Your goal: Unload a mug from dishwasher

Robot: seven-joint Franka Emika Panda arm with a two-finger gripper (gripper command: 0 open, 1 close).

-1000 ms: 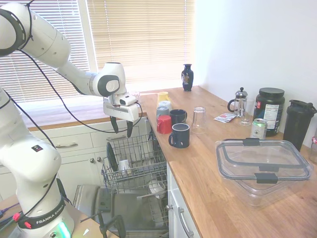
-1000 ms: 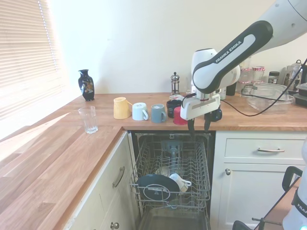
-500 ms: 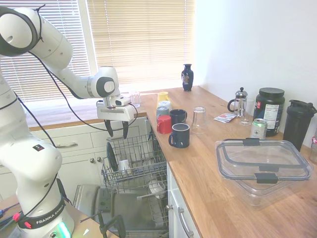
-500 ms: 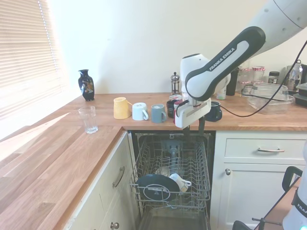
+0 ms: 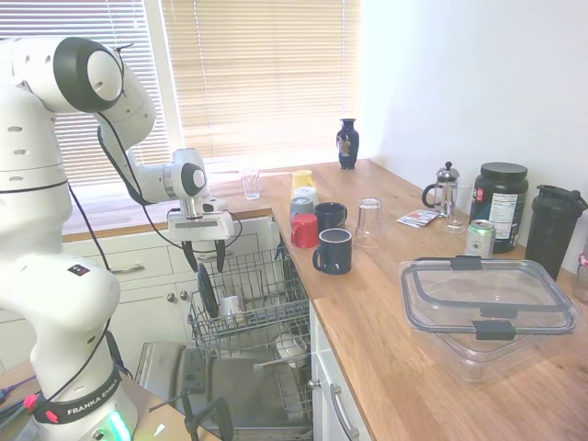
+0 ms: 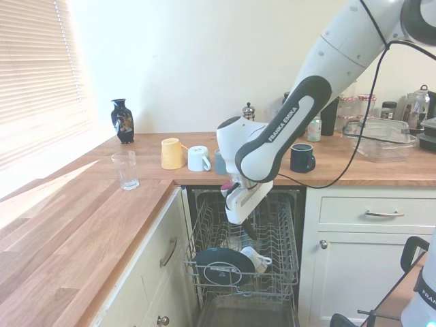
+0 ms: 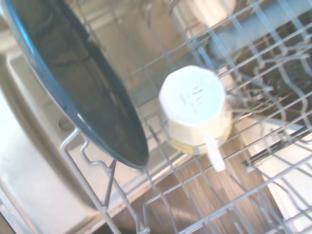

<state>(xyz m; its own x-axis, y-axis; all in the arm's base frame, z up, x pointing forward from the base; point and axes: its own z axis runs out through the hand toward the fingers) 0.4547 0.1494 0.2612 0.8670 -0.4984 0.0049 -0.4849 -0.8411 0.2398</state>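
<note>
The gripper (image 5: 207,262) hangs with its fingers spread and empty above the dishwasher (image 5: 248,303) rack. Directly below it, the mug (image 7: 195,109) sits upside down in the wire rack, beside a dark plate (image 7: 78,83); only the wrist view shows its base and handle clearly.

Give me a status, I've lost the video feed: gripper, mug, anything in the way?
Gripper open, empty, above the rack. Mug upside down in the rack, untouched. Dark plate stands right beside it.
</note>
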